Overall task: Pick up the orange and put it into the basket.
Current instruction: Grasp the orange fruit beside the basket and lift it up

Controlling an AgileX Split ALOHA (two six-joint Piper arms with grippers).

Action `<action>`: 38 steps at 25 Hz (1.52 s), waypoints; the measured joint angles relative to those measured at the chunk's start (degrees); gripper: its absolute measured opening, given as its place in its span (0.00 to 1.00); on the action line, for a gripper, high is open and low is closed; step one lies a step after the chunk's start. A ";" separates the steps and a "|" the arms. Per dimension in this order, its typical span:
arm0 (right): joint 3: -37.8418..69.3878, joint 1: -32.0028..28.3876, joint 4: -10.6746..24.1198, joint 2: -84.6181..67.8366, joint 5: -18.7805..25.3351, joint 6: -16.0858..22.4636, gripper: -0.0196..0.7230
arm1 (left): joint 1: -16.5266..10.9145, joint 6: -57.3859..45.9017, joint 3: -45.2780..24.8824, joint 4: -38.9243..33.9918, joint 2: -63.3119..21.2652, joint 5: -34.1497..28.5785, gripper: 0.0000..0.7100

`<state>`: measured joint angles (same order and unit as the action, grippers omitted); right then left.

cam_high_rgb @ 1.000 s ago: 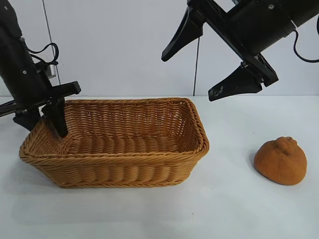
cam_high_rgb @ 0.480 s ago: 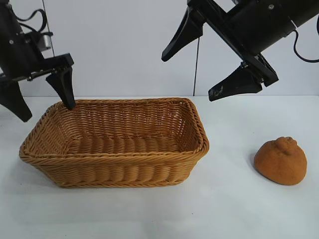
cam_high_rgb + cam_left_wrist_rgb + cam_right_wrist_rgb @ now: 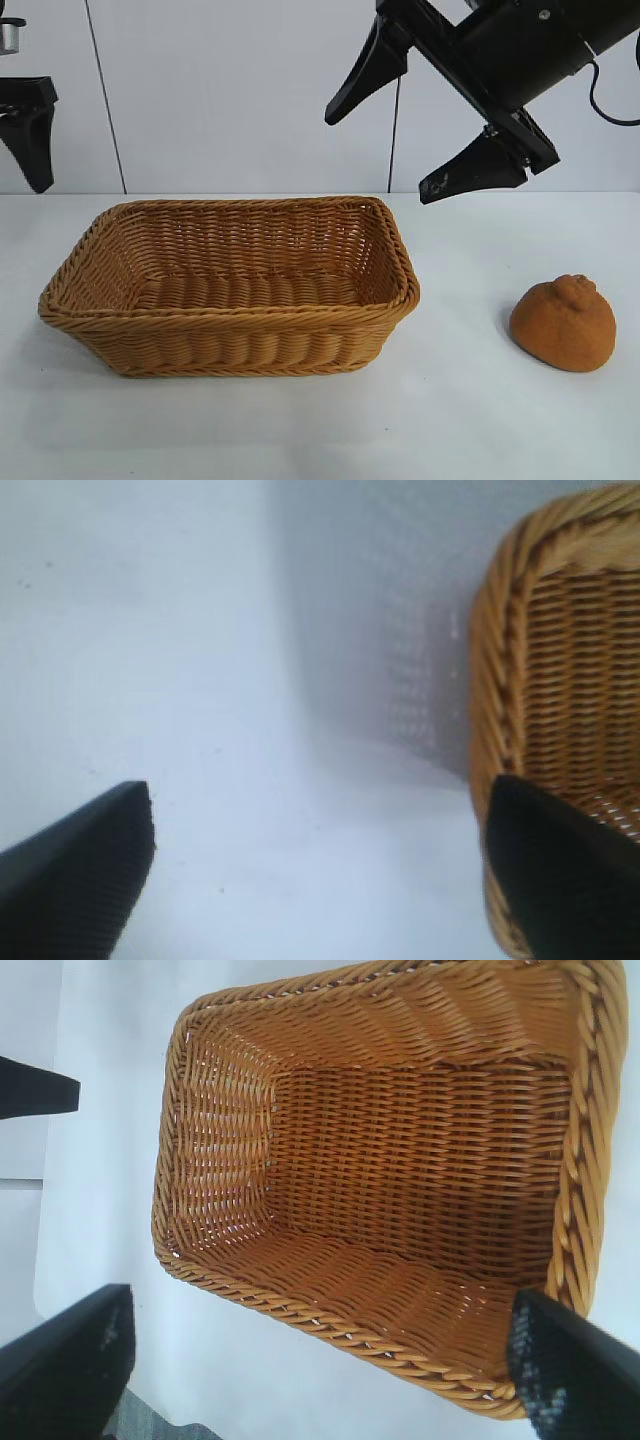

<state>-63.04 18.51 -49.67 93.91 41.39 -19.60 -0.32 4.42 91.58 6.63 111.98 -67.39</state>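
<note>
Only the exterior view shows the orange (image 3: 563,323) beside the basket (image 3: 230,318); both gripper (image 3: 440,140) jaws spread wide.

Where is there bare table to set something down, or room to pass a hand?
Bare table lies between the basket and the orange, also all along the front edge and left of the basket. The basket's inside holds nothing. Above its right end the open right gripper hangs; the left gripper sits at far left.

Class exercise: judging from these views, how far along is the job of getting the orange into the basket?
Nothing is done: the orange sits on the table to the right of the empty basket. Nothing is in hand: the right tool hangs open above, and the left tool is open beside the basket's far end. Grasping, carrying and dropping remain.
</note>
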 joint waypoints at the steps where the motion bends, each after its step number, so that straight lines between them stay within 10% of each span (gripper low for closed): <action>1: 0.00 0.00 0.00 0.00 0.00 0.00 0.96 | 0.00 -0.20 0.00 -0.72 -0.37 -0.59 0.91; 9: 0.00 0.00 0.07 0.00 0.00 0.00 0.96 | 0.07 -1.64 -4.14 -2.17 -11.71 -1.89 0.91; 28: 0.00 0.00 0.25 0.00 0.00 0.00 0.96 | 0.07 -1.69 -52.24 -3.82 -67.38 2.42 0.91; 38: 0.00 0.00 0.48 0.00 0.12 0.00 0.96 | 0.07 -1.79 -62.66 -3.66 -93.88 5.78 0.91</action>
<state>-63.04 18.51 -49.19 93.91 41.50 -19.60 -0.25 2.63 28.92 2.97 18.10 -61.62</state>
